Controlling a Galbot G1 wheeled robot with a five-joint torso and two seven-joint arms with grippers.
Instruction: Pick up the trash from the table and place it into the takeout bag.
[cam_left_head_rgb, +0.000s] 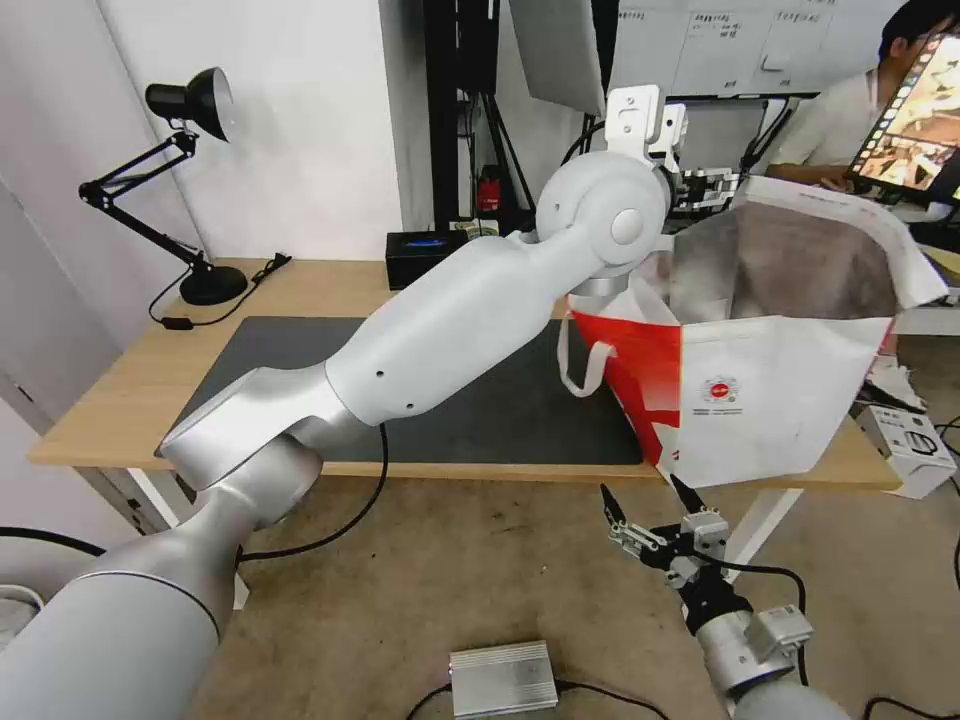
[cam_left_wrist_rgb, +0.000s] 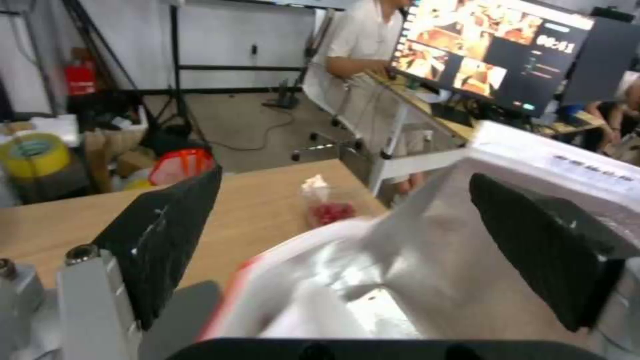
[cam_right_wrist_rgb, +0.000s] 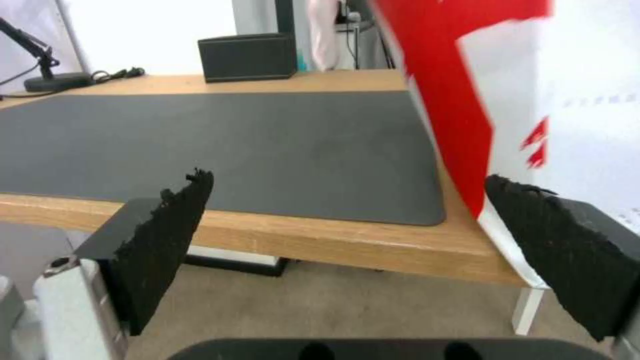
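Right gripper (cam_left_head_rgb: 645, 505) low before table's (cam_left_head_rgb: 120, 400) front edge, fingers spread wide, empty. Left gripper (cam_left_wrist_rgb: 347, 240) above takeout bag (cam_left_head_rgb: 780, 400) mouth, fingers wide apart, empty. Bag upright at table's right end, mouth up. Clear bag with red scraps (cam_left_wrist_rgb: 325, 205) beyond it, near table's far edge.

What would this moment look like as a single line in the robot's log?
left gripper: open, over takeout bag mouth | right gripper: open, below table edge | clear box: on table beyond bag
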